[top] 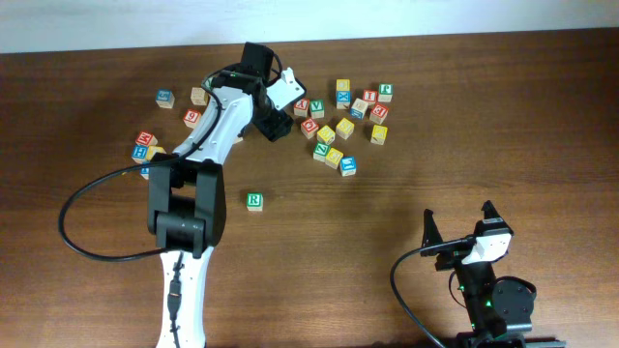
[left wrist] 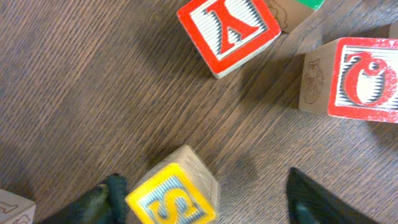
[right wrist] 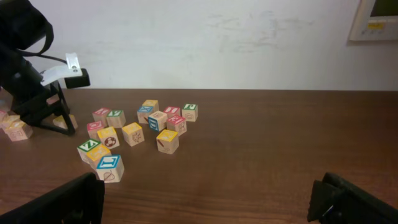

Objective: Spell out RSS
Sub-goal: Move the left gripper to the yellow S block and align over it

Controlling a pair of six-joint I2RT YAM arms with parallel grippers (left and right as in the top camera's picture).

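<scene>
The left gripper [left wrist: 208, 200] hangs low over the far middle of the worktop [left wrist: 93, 93] with its fingers [left wrist: 102, 202] wide. The yellow S cube [left wrist: 171, 198] sits between them, not gripped. It lies close against one finger, well apart from the other, and is turned at an angle to both.

To grasp well, I judge the wrist should shift until the cube is centred, then twist so the fingers meet two flat faces squarely. Closing as things stand would likely push or spin the cube. The red Y cube [left wrist: 227, 31] and red Q cube [left wrist: 367, 78] lie just beyond, so a straight lift should clear them.

The green R cube [top: 254, 201] stands alone nearer the robot, and the S belongs just right of it. The right gripper [top: 458, 224] is parked near right, fingers wide, holding nothing.
</scene>
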